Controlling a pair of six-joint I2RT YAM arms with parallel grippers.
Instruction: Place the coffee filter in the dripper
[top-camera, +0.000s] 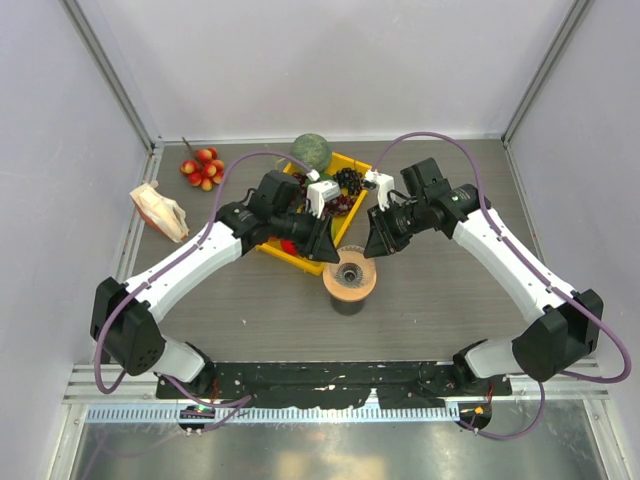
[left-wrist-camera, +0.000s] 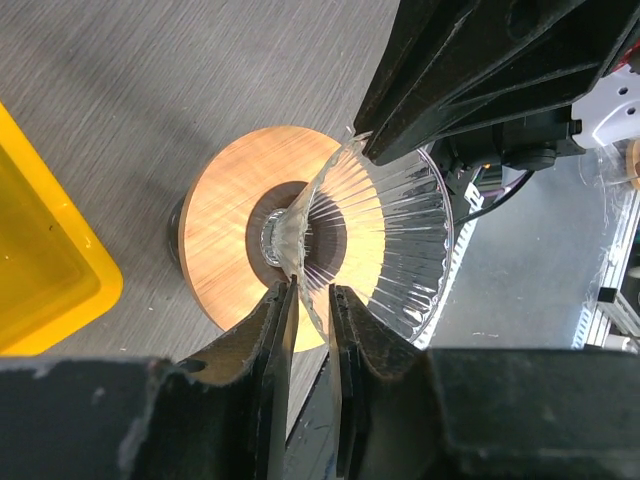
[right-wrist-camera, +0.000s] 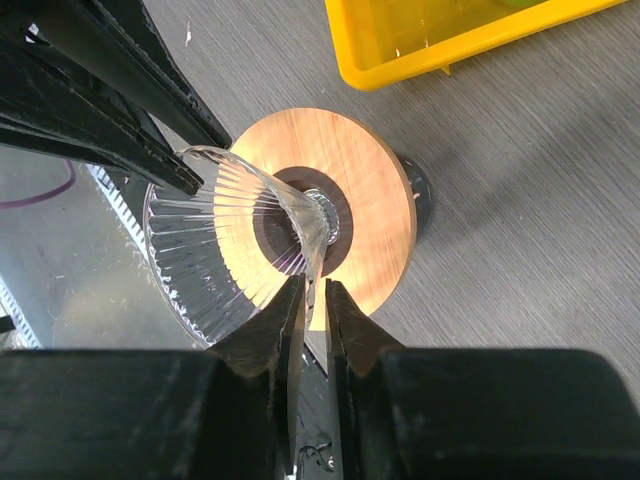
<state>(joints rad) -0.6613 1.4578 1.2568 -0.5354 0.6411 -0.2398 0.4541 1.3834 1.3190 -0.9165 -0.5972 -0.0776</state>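
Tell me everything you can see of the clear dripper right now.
The clear ribbed cone-shaped dripper looks like glossy plastic, empty, no filter inside. Its narrow end meets the dark centre hole of the round tan wooden ring. The left claw and right claw each straddle its rim wall on opposite sides; whether they pinch it yet is unclear.

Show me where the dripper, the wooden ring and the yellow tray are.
dripper (left-wrist-camera: 400, 235): left wrist view, on its ribbed clear wall.
wooden ring (left-wrist-camera: 225, 225): left wrist view, on its flat top face.
yellow tray (right-wrist-camera: 450, 55): right wrist view, on its side wall.
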